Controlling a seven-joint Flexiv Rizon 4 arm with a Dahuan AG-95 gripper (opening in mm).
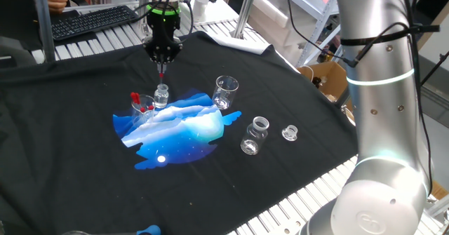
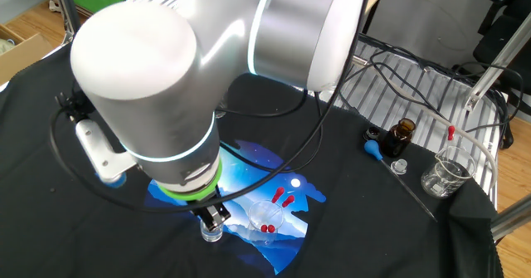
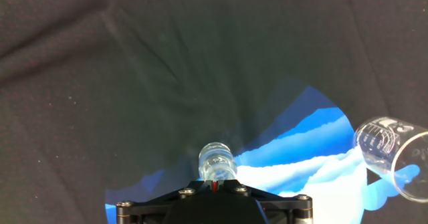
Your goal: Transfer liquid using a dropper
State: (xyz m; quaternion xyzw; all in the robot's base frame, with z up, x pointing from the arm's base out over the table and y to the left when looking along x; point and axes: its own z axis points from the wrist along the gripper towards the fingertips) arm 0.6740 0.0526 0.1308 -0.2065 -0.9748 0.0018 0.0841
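The dropper (image 1: 162, 74) hangs upright, its small red rubber bulb at the top pinched in the closed gripper (image 1: 162, 69), its thin clear tube pointing straight down. The tip reaches the mouth of a small clear vial (image 1: 161, 95) that stands on the blue and white print of the dark cloth; whether it dips inside is hard to tell. In the hand view only a sliver of red (image 3: 214, 184) shows directly above the vial's mouth (image 3: 217, 162).

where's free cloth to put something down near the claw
Bare black cloth lies left of the small vial under the claw. It is crowded on and beside the blue print: a beaker with red droppers, a spouted beaker, then a jar.
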